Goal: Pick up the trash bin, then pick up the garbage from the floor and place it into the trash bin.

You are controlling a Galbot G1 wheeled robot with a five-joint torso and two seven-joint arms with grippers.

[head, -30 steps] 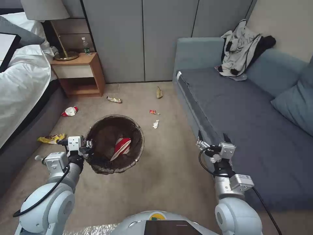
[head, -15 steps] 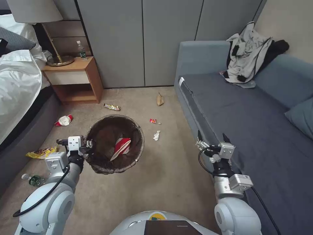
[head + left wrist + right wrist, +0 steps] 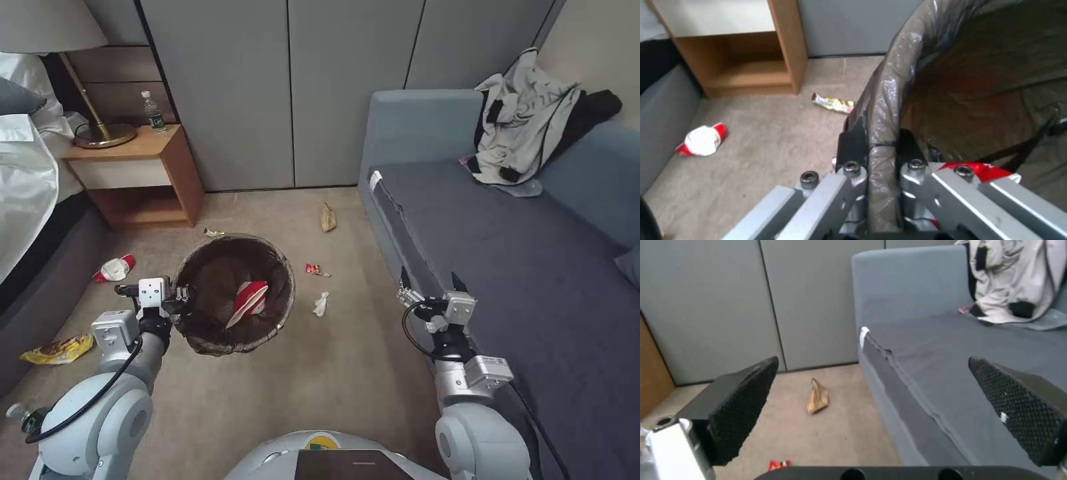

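The trash bin (image 3: 213,270), lined with a dark brown bag, hangs just above the carpet with my left gripper (image 3: 185,298) shut on its left rim. In the left wrist view both fingers (image 3: 852,146) pinch the bagged rim of the bin (image 3: 951,83). A red-and-white carton (image 3: 250,298) lies inside. Garbage on the floor: a tan paper bag (image 3: 327,217), a small red wrapper (image 3: 313,269), a white scrap (image 3: 321,304), a red-and-white carton (image 3: 115,269) and a yellow wrapper (image 3: 57,349). My right gripper (image 3: 430,283) is open beside the sofa, holding nothing; past its gripper (image 3: 880,410) lies the tan bag (image 3: 818,396).
A blue-grey sofa (image 3: 507,253) with clothes on it fills the right side. A wooden nightstand (image 3: 133,173) with a lamp and a water bottle (image 3: 154,112) stands at the back left, beside the bed (image 3: 27,200). Grey cabinet doors (image 3: 287,93) close off the far wall. Another bottle (image 3: 20,417) lies near my left arm.
The whole picture has shifted: the camera moved forward, so the floor litter sits lower. Both arms and the held bin keep the same pose.
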